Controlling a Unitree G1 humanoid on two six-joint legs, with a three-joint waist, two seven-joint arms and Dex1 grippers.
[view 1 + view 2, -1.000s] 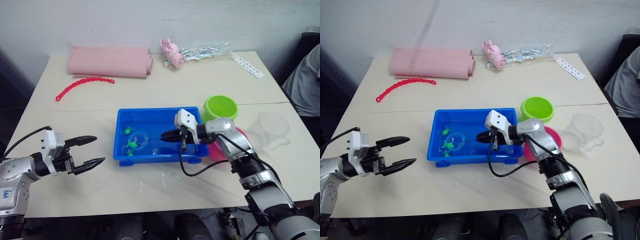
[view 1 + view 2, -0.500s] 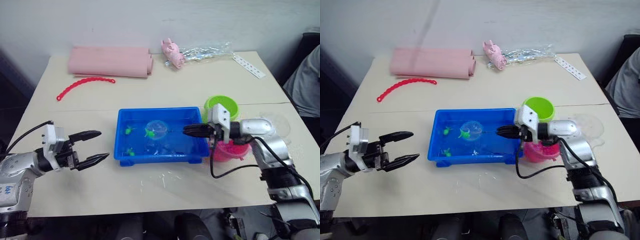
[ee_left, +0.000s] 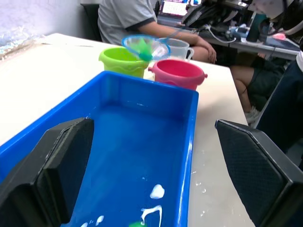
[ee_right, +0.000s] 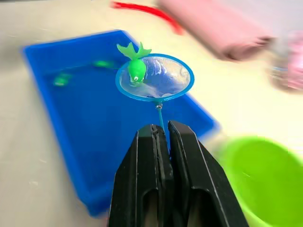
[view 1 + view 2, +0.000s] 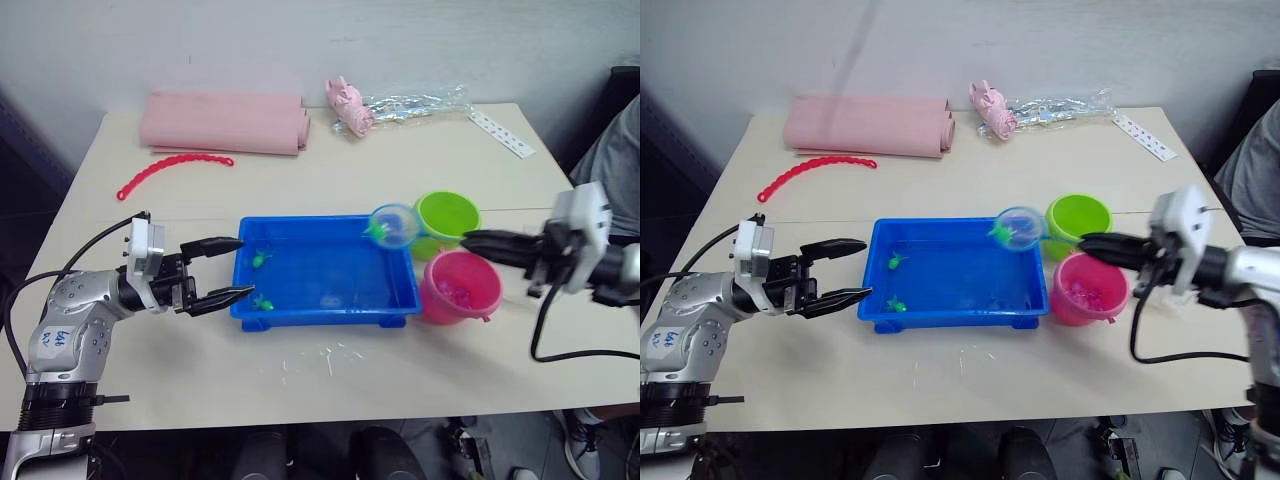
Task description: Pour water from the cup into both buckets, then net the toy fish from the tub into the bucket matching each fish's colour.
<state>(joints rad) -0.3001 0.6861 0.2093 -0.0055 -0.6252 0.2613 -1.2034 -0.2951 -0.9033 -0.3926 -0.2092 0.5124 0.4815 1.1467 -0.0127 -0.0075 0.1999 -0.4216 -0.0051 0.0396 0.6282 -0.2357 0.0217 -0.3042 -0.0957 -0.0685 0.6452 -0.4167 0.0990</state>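
Net (image 5: 393, 224) in our right gripper (image 5: 470, 240), its fingers clamped on the thin handle, hangs over the tub's (image 5: 300, 313) far right corner just beside the green bucket (image 5: 446, 217), with a green fish (image 4: 135, 65) lying at the hoop's rim. Our left gripper (image 5: 235, 268) is spread wide at the tub's left end, one finger above the rim. We see two more green fish (image 5: 259, 260) in the tub's left part, the pink bucket (image 5: 461, 288) close by its right end, and the cup (image 3: 180, 47) beyond both buckets.
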